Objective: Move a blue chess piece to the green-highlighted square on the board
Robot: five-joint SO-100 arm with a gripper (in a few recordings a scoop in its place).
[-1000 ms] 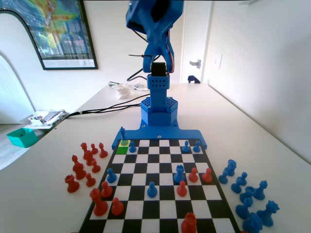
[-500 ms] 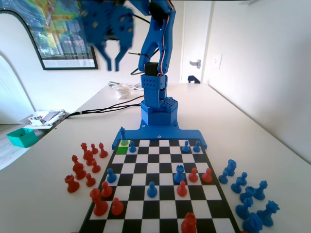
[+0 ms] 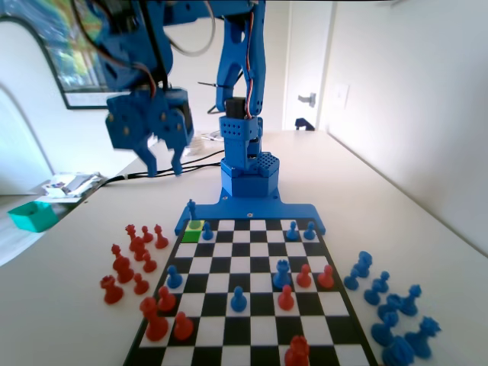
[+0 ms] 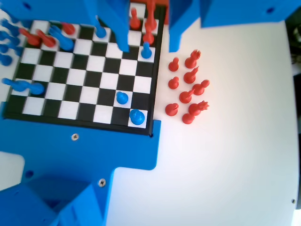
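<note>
My gripper (image 3: pixel 164 168) hangs open and empty in the air, left of the blue arm's base in the fixed view and well above the table. The green-highlighted square (image 3: pixel 195 231) is at the board's (image 3: pixel 255 263) far left corner. A slim blue pawn (image 3: pixel 207 230) stands right beside it. More blue pawns (image 3: pixel 239 298) stand further down the board. In the wrist view the gripper (image 4: pixel 149 47) has its jaws partly open, high over the board's right edge. A blue pawn and a taller blue piece stand near the board's (image 4: pixel 66 110) corner below.
Several captured red pieces (image 3: pixel 133 259) stand on the table left of the board and show as the red pieces (image 4: pixel 188 89) in the wrist view. Captured blue pieces (image 3: pixel 389 305) stand to its right. Red pieces (image 3: pixel 286 297) share the board. A teal tray (image 3: pixel 30 216) sits far left.
The arm has swung from high above its base to the left and downward in the fixed view. The gripper has opened a little and stays empty. No piece has moved.
</note>
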